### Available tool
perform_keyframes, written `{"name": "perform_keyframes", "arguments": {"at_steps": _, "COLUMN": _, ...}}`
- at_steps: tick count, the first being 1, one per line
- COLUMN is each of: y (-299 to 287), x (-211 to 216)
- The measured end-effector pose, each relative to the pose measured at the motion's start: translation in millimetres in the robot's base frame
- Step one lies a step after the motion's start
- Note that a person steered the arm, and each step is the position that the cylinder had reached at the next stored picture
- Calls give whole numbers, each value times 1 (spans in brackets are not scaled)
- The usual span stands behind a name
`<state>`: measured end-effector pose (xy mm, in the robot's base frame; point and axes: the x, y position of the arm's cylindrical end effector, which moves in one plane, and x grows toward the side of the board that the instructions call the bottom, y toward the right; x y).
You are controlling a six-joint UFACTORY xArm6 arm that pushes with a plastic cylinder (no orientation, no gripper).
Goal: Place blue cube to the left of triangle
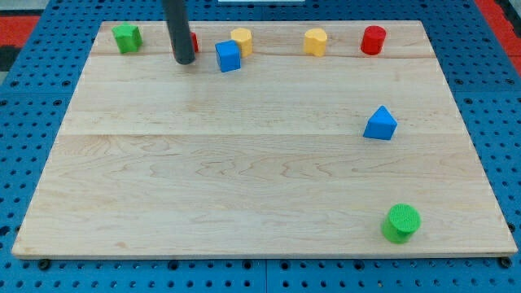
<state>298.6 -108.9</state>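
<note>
Camera view: my tip (185, 60) is seen just left of the small blue cube (229, 56). No jaws are fitted. The blue triangle (380, 124) lies well apart on the wooden tabletop (244, 163).

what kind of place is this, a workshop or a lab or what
Probably a robotics lab test bench. A pale wooden board lies on a blue perforated base, small coloured blocks such as the blue cube and blue triangle sit on it, and my tip rests left of the cube.

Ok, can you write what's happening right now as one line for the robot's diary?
tip: just left of blue cube, apart | blue triangle: view's right | cube not yet beside triangle
</note>
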Motion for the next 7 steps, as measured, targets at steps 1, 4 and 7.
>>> {"name": "perform_keyframes", "arguments": {"at_steps": 1, "y": 24, "x": 1}}
{"name": "perform_keyframes", "arguments": {"at_steps": 4, "y": 12, "x": -45}}
{"name": "perform_keyframes", "arguments": {"at_steps": 7, "y": 75, "x": -21}}
